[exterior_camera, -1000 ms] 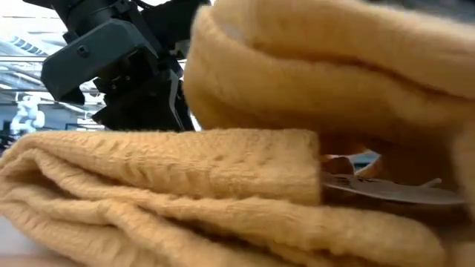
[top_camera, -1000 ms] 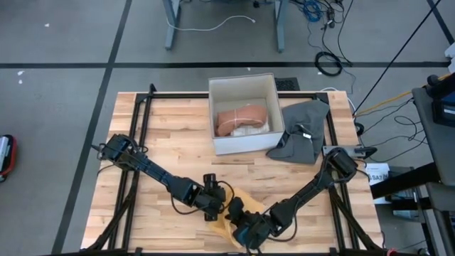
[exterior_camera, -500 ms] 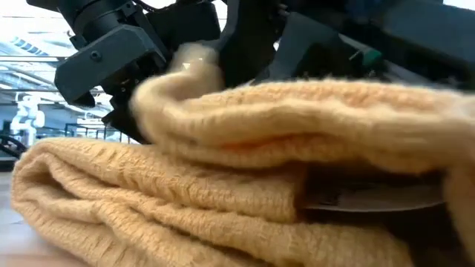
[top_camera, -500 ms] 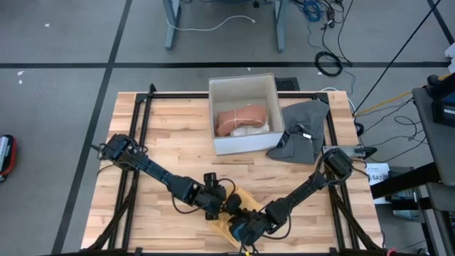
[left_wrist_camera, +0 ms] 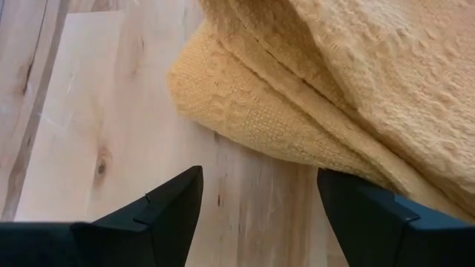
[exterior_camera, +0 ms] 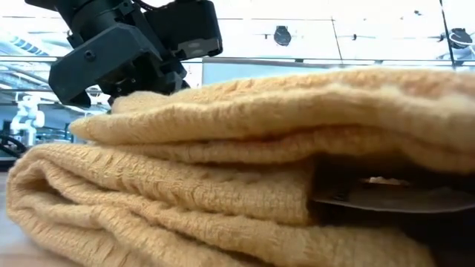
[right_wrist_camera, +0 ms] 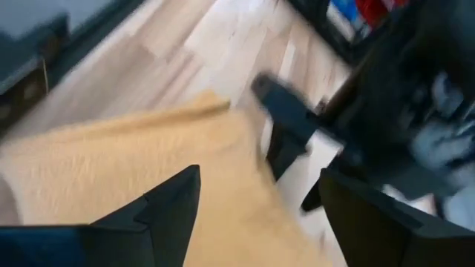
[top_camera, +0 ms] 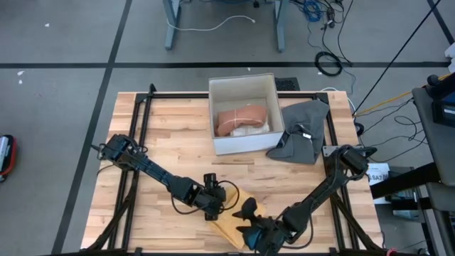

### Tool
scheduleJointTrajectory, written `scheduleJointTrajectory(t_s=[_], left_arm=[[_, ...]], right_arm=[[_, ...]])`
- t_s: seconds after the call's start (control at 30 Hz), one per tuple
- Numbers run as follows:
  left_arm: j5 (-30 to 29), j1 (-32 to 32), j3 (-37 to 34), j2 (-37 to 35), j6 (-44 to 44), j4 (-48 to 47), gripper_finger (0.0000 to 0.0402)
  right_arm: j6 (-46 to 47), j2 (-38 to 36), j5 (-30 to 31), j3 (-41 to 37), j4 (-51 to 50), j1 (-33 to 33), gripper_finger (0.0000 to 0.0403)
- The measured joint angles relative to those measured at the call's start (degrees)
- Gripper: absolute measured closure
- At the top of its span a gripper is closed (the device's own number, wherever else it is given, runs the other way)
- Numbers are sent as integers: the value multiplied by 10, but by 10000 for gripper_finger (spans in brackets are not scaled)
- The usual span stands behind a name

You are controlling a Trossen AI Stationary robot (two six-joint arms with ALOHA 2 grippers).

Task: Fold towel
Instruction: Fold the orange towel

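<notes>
The yellow towel [top_camera: 229, 219] lies folded in several layers near the table's front edge, at the middle. In the low view the towel [exterior_camera: 223, 185] is a flat stack with its top layer resting on the ones below. My left gripper [top_camera: 222, 201] stands open at the towel's far left side, its fingers [left_wrist_camera: 178, 200] over bare wood beside the towel's folded edge [left_wrist_camera: 245, 111]. My right gripper [top_camera: 245, 219] hovers open just above the towel's right part [right_wrist_camera: 133, 163], holding nothing.
A white box [top_camera: 245, 146] holding a folded pinkish towel [top_camera: 242, 117] stands at the far middle, with a grey cloth [top_camera: 302, 131] to its right. Black frame rails [top_camera: 138, 142] run along the table's edges. Bare wood lies at the far left.
My right gripper carried a raised fold of the towel across toward the table's left and laid it on the lower layers. It then opened, let go, and drew back up and toward the right. The towel's top layer now lies flat; the lower layers stayed in place.
</notes>
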Motion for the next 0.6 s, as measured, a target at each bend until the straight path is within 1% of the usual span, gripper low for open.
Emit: scheduleJointTrajectory(t_s=[0.07, 0.17, 0.3, 0.4, 0.53, 0.6], left_arm=[[0, 0, 0, 0, 0, 0, 127], [0, 1, 0, 0, 1, 1, 127], [0, 8, 0, 0, 17, 6, 127], [-3, 18, 0, 0, 24, 6, 127], [-7, 31, 0, 0, 37, 6, 127], [-11, 36, 0, 0, 48, 7, 127]], right_arm=[[38, 2, -4, -1, -27, 1, 144], [64, 13, -26, -10, -7, -7, 152], [47, 40, -39, -17, 50, -28, 159], [33, 63, -82, -17, 82, -48, 160], [32, 97, -120, -17, 84, -78, 161], [33, 108, -119, -16, 89, -87, 161]])
